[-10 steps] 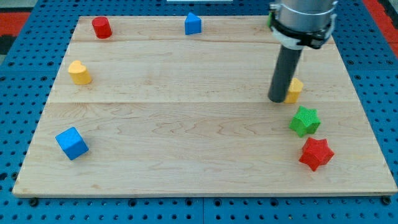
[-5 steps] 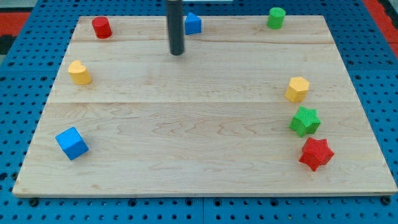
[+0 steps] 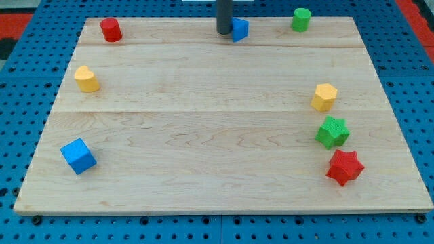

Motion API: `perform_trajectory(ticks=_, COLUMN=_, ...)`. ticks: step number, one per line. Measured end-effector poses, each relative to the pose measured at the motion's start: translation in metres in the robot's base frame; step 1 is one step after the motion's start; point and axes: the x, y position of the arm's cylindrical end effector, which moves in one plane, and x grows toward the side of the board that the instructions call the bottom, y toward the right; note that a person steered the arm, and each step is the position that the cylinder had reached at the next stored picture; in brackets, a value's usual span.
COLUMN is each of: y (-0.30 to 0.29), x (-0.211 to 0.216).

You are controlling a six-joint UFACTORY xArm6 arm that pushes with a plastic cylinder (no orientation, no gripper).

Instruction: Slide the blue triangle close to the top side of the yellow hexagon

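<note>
The blue triangle [image 3: 240,29] sits near the view's top edge of the wooden board, a little right of centre. My tip [image 3: 223,32] is right against its left side, touching it. The yellow hexagon [image 3: 324,97] stands at the view's right, well below and to the right of the triangle.
A green cylinder [image 3: 301,19] stands at the top right and a red cylinder [image 3: 110,30] at the top left. A yellow heart [image 3: 86,79] and a blue cube [image 3: 78,156] are on the left. A green star [image 3: 332,131] and a red star [image 3: 344,167] lie below the hexagon.
My tip moved from beside the yellow hexagon to the top, came in on the blue triangle's left and pushed it rightward by about a block's width.
</note>
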Motion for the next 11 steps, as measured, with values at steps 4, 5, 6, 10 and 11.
perform_trajectory(ticks=4, y=0.011, x=-0.003)
perform_trajectory(ticks=5, y=-0.003, x=-0.012)
perform_trajectory(ticks=6, y=0.003, x=-0.014)
perform_trajectory(ticks=10, y=0.07, x=0.048)
perform_trajectory(ticks=11, y=0.082, x=0.08)
